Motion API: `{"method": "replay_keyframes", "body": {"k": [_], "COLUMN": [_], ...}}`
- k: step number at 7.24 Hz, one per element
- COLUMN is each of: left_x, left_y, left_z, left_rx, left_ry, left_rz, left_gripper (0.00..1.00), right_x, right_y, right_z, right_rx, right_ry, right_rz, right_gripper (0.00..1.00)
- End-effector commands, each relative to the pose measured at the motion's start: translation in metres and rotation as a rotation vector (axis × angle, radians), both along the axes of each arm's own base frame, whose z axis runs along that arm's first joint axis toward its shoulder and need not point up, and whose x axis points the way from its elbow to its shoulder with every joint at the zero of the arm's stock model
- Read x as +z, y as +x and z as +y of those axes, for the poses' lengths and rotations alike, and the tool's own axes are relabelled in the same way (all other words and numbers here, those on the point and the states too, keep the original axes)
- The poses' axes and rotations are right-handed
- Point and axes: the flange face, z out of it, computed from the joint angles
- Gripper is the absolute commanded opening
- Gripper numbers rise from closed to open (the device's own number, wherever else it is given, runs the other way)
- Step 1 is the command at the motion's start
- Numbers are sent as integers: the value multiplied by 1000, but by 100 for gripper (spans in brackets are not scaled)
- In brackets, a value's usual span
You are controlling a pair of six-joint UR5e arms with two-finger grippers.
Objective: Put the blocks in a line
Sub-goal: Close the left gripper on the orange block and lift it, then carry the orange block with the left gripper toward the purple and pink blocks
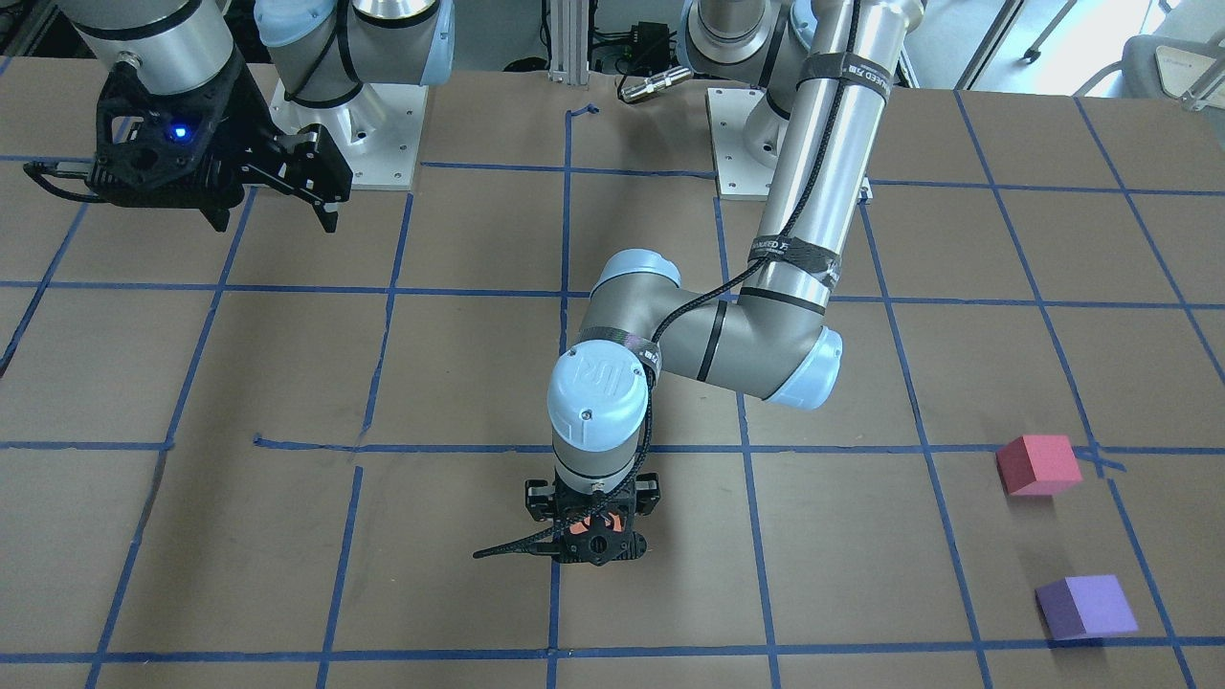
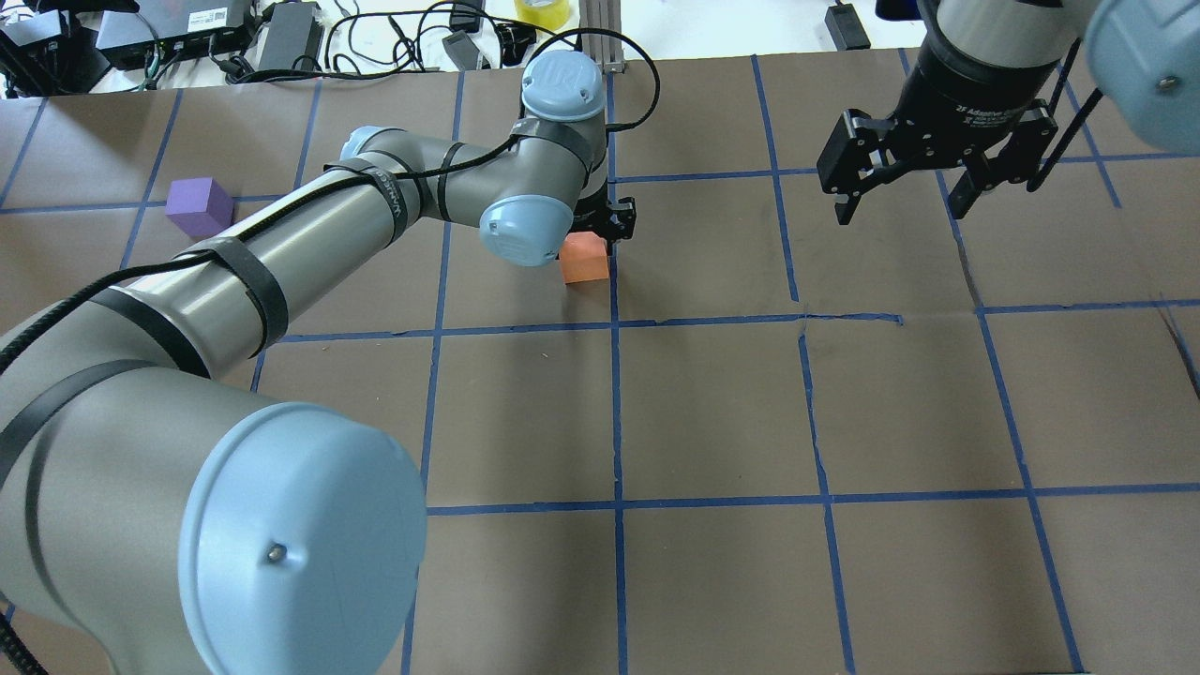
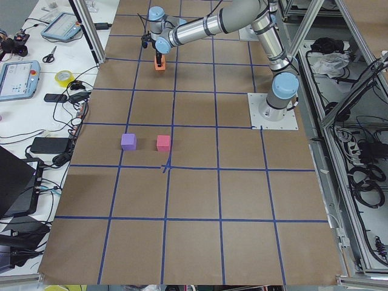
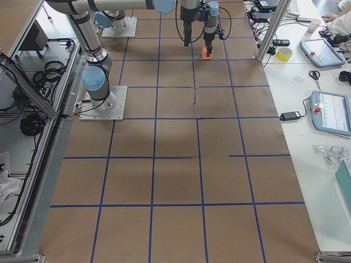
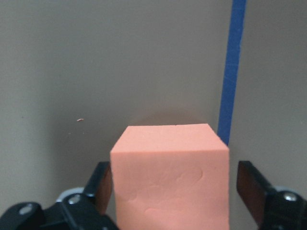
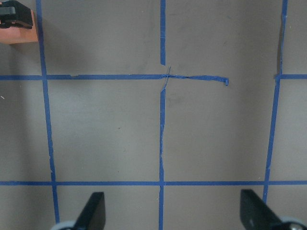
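The orange block (image 5: 170, 177) sits on the brown table beside a blue tape line; it also shows in the overhead view (image 2: 583, 259). My left gripper (image 2: 607, 221) is low over it with the jaws on either side. The left finger (image 5: 101, 184) is next to the block and the right finger (image 5: 254, 187) stands a little off it. The pinkish red block (image 1: 1038, 464) and the purple block (image 1: 1086, 608) lie apart from it on my left side. My right gripper (image 2: 898, 214) hangs open and empty above the table.
The table (image 2: 712, 412) is brown paper with a blue tape grid. Cables and electronics (image 2: 281, 28) lie past its far edge. My left arm (image 2: 309, 234) stretches over the left half and hides the pinkish red block in the overhead view.
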Motion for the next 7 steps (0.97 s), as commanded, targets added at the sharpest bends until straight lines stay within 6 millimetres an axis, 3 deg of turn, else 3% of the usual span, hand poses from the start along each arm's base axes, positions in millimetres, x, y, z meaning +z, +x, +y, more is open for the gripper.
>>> {"method": "replay_keyframes", "body": {"k": [1, 2, 3, 4, 5, 6, 7], "left_x": [12, 20, 34, 51, 79, 87, 76], "left_y": [2, 7, 32, 80, 109, 136, 197], "left_z": [4, 3, -8, -17, -15, -12, -16], "left_rx": [-9, -15, 5, 43, 45, 40, 21], "left_ry": [-10, -22, -37, 4, 11, 13, 41], "left_rz": [1, -20, -22, -28, -36, -62, -98], "left_gripper": [6, 0, 0, 0, 0, 0, 0], "right_x": [-1, 0, -2, -1, -2, -3, -2], "right_y": [-1, -1, -1, -1, -1, -1, -1], "right_z": [0, 0, 0, 0, 0, 0, 0], "right_rx": [0, 2, 2, 2, 2, 2, 3], "right_ry": [1, -1, 2, 1, 2, 4, 2], "right_rz": [6, 9, 9, 7, 9, 7, 9], "right_gripper": [100, 100, 100, 100, 100, 100, 100]}}
